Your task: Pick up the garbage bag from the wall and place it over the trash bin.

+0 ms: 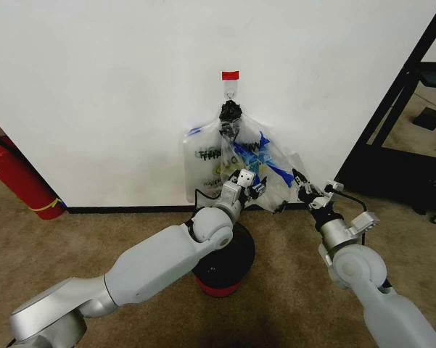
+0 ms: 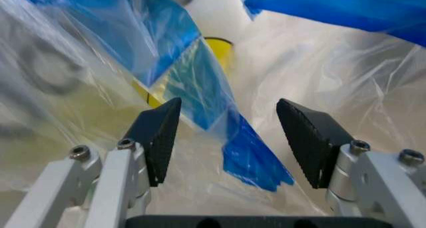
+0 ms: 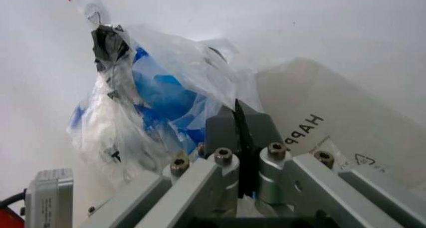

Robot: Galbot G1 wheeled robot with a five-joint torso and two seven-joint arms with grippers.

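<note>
The garbage bag (image 1: 270, 165), clear plastic with blue streaks, hangs from a hook (image 1: 230, 91) under a red tape patch on the white wall (image 1: 116, 87). My left gripper (image 1: 251, 185) is open at the bag's lower front. In the left wrist view a blue fold of the bag (image 2: 199, 88) lies between its spread fingers (image 2: 161, 138). My right gripper (image 1: 305, 187) is at the bag's right edge. In the right wrist view it (image 3: 238, 123) is shut, with the bag's film (image 3: 159, 93) stretched from the hook down to its tips. The trash bin (image 1: 236, 264), black with a red base, stands below, partly behind my left arm.
A flat bundle of printed bags (image 1: 202, 163) hangs on the same hook, gathered by a black tie (image 1: 230, 111). A red fire extinguisher (image 1: 18, 177) leans at the left. A black frame (image 1: 392, 109) stands at the right. The floor is brown carpet.
</note>
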